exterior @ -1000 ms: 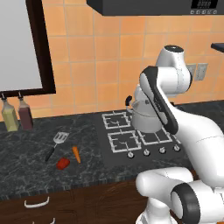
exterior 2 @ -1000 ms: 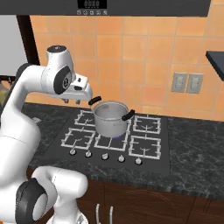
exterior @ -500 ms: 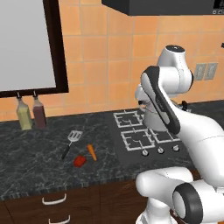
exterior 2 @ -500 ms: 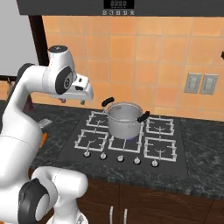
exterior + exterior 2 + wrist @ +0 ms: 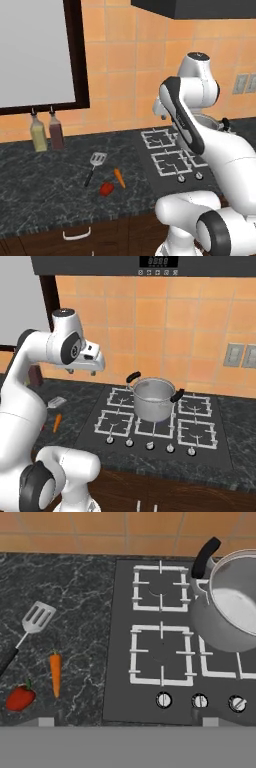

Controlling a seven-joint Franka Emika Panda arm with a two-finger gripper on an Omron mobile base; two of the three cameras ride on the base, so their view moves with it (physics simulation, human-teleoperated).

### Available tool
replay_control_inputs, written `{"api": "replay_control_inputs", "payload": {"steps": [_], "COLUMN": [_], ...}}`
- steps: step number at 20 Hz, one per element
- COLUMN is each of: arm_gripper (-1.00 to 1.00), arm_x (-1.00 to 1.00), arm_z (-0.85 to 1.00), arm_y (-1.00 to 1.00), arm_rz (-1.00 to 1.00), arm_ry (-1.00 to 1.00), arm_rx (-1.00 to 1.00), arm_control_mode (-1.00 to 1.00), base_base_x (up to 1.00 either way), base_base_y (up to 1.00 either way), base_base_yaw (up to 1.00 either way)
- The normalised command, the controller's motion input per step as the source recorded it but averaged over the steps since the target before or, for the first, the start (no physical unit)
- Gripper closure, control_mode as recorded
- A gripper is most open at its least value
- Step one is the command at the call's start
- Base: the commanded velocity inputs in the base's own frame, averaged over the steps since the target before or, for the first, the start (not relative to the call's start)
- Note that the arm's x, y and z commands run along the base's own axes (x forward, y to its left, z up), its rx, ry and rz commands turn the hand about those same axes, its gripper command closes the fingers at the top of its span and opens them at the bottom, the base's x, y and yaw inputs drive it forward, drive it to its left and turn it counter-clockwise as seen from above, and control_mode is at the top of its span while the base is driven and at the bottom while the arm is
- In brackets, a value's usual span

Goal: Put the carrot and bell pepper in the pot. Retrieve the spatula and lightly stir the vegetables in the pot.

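Observation:
The orange carrot (image 5: pixel 119 178) (image 5: pixel 55 673) lies on the dark counter, left of the cooktop. Beside it, nearer the counter's front edge, sits the red bell pepper (image 5: pixel 106 188) (image 5: pixel 20 697). Just behind both rests the spatula (image 5: pixel 97 160) (image 5: pixel 37 617), its slotted blade toward the wall. The steel pot (image 5: pixel 154 398) (image 5: pixel 232 607) stands empty on the stove's middle burners. My gripper (image 5: pixel 82 370) (image 5: pixel 128 723) hangs open and empty, high above the stove's left burners, between the vegetables and the pot.
The black cooktop (image 5: pixel 170 161) (image 5: pixel 160 421) has a row of knobs along its front. Two oil bottles (image 5: pixel 46 134) stand at the tiled wall to the left. A range hood (image 5: pixel 150 263) hangs overhead. My own arm hides part of the pot in the left base view.
The whole scene has slid rightward in both base views, so the base has driven left along the counter. The arm's pose and the objects are unchanged.

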Motion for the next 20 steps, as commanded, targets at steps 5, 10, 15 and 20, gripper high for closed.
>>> {"api": "replay_control_inputs", "payload": {"steps": [5, 10, 15, 20], "arm_gripper": [-1.00, -1.00, -1.00, -1.00], "arm_x": [0.00, 0.12, 0.00, 0.00], "arm_z": [0.00, -0.19, -0.68, -0.97], "arm_y": [0.00, 0.65, 0.95, 0.75], "arm_rz": [0.00, 0.00, 0.00, 0.00], "arm_ry": [0.00, 0.02, 0.02, 0.02], "arm_rx": [0.00, 0.00, 0.00, 0.00], "arm_control_mode": [1.00, -1.00, -1.00, -1.00], "base_base_x": [0.80, 0.00, 0.00, 0.00], "base_base_y": [0.47, 0.00, 0.00, 0.00], "base_base_yaw": [-0.06, 0.00, 0.00, 0.00]}}
